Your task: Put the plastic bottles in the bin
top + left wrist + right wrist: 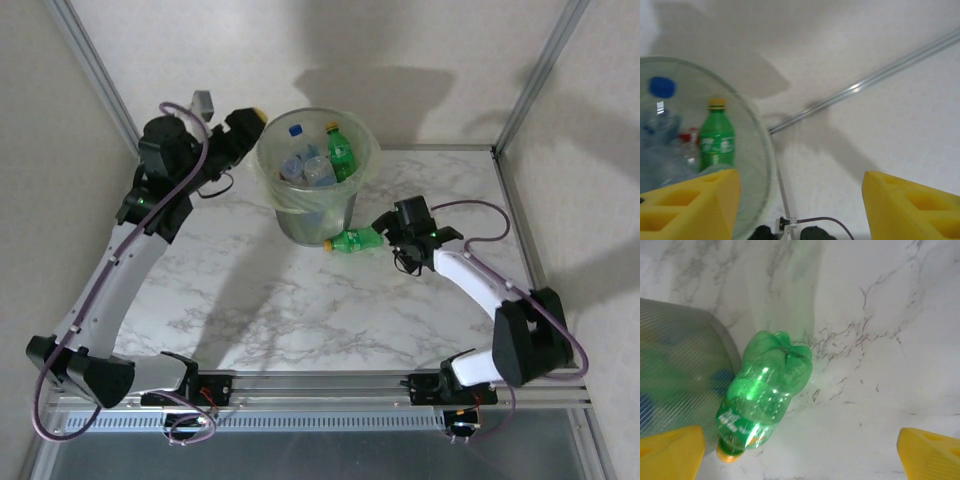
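Left gripper (800, 212) is held up beside the bin (318, 218) rim, jaws spread apart, nothing between them. Right gripper (800, 455) is opened wide, empty, over the marble table (250, 290). A green bottle (765, 390) is laid flat there, cap end at the bin's foot. Other bottles (305, 168) are seen inside the bin.

The table (300, 310) has a white marble-patterned top with grey veins. The bin (305, 215) stands upright on it. A green bottle (352, 241) lies on its side on the tabletop at the bin's near-right foot, its yellow cap toward the bin's wall and its base pointing away. Whether the cap touches the bin cannot be told.
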Robot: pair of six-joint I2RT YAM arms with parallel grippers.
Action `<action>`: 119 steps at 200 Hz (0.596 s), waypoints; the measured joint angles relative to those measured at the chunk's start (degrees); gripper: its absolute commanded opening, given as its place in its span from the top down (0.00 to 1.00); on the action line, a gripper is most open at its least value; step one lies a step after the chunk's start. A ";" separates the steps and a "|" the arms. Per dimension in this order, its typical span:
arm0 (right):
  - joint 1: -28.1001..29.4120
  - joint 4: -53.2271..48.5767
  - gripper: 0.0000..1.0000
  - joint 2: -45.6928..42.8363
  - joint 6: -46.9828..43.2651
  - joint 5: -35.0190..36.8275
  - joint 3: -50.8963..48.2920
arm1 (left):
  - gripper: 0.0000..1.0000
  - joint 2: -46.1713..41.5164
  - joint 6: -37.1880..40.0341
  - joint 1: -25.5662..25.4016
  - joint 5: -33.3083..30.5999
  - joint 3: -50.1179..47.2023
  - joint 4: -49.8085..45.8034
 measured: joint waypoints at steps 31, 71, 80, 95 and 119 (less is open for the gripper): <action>-0.66 2.73 0.01 6.97 3.50 -3.72 2.12 | 0.31 -3.72 -0.74 3.80 1.88 -8.46 0.44; -0.70 5.97 0.01 11.23 7.61 -7.08 4.13 | 0.31 -9.07 -0.79 4.85 4.17 -13.68 2.08; -0.70 6.47 0.01 12.04 8.39 -7.89 4.59 | 0.31 -9.84 -0.98 4.85 4.68 -14.56 3.06; -0.70 6.99 0.03 13.66 9.70 -8.57 5.46 | 0.31 -10.27 -1.42 4.85 5.33 -16.02 4.39; -0.70 6.78 0.03 15.72 11.26 -9.22 7.10 | 0.31 -10.23 -2.29 4.85 6.16 -18.25 4.79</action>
